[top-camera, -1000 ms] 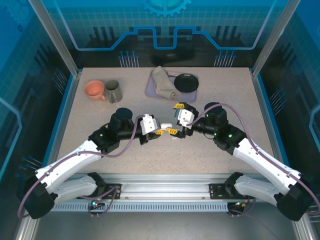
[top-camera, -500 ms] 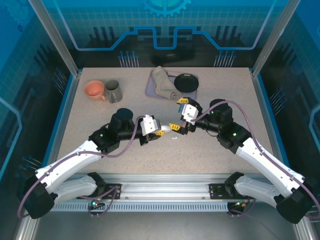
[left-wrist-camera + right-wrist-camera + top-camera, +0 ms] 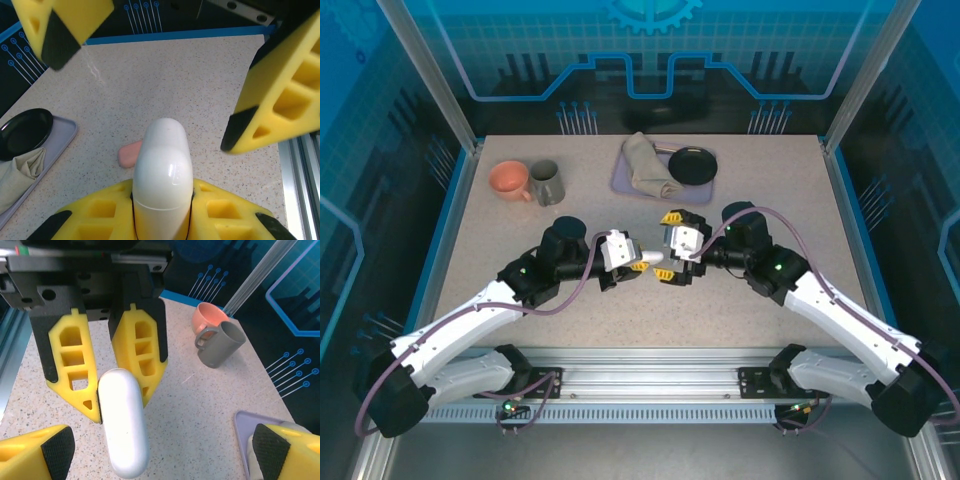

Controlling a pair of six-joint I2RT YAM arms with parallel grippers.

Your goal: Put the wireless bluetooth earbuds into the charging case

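Note:
My left gripper (image 3: 640,263) is shut on a closed white charging case (image 3: 653,258), which sticks out towards the right arm. In the left wrist view the case (image 3: 162,170) rises from between my yellow fingers (image 3: 95,215). My right gripper (image 3: 667,247) is open, its jaws standing either side of the case's free end without touching it. The right wrist view has the case (image 3: 122,427) pinched between the left fingers (image 3: 72,365). A small salmon-pink piece (image 3: 129,154) lies on the table, half hidden behind the case; I cannot tell whether it is an earbud. The white earbuds are hidden.
An orange cup (image 3: 508,179) and a grey mug (image 3: 546,182) stand at the back left. A lavender tray (image 3: 620,178) at the back centre carries a folded cloth (image 3: 645,165) and a black dish (image 3: 692,164). Bare tabletop lies to the right.
The right gripper drew back to the right, then came in again towards the case with its jaws wider apart. The left arm and the case stayed put.

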